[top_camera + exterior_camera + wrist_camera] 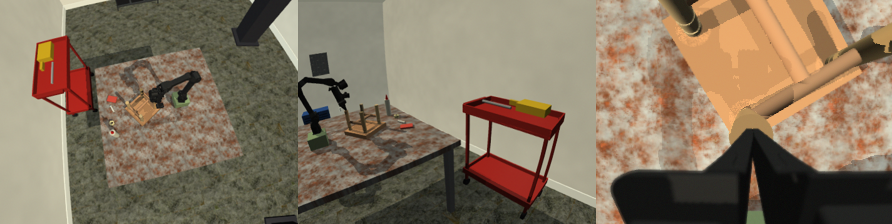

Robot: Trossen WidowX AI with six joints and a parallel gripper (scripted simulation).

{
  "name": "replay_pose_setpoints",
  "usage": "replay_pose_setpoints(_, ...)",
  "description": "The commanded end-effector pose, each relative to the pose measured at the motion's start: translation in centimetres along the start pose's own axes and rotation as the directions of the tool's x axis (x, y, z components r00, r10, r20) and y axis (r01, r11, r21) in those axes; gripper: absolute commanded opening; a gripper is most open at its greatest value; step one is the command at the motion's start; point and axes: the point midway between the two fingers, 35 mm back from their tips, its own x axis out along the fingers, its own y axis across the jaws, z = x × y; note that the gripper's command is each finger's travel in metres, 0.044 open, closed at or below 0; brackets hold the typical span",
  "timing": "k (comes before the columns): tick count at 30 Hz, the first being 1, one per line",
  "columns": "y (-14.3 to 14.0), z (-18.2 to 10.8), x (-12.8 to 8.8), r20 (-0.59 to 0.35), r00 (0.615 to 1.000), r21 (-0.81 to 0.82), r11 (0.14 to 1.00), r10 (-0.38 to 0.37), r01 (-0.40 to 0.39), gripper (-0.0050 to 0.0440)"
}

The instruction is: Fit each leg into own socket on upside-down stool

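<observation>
The wooden stool (138, 110) (365, 131) (721, 65) lies upside down with its seat flat on the table. Four legs stand up from the seat, joined by crossbars. My gripper (159, 106) (345, 108) (752, 134) is shut with nothing between the fingers. Its tips hang right over the top of the near corner leg (347, 121) (751, 121); I cannot tell whether they touch it. Another leg (685, 14) (362, 109) stands at the far corner in the wrist view.
A red block (111, 99) (406, 126), a white bottle (113, 132) (388, 106) and small bits lie left of the stool. The arm's green base (180, 101) (318, 139) stands to the right. A red cart (53, 84) (514, 120) with a yellow box (45, 51) (533, 107) stands off the table.
</observation>
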Motion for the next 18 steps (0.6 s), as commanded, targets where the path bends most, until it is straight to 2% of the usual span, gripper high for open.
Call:
replay_pose_setpoints(1, 0.06, -0.67, 1.95, -0.047, 0.999, -0.004, 1.0, 0.001, -0.002, 0.0)
replay_pose_setpoints(18, 0.07, -0.72, 2.13, -0.047, 0.999, -0.004, 1.0, 0.001, -0.002, 0.0)
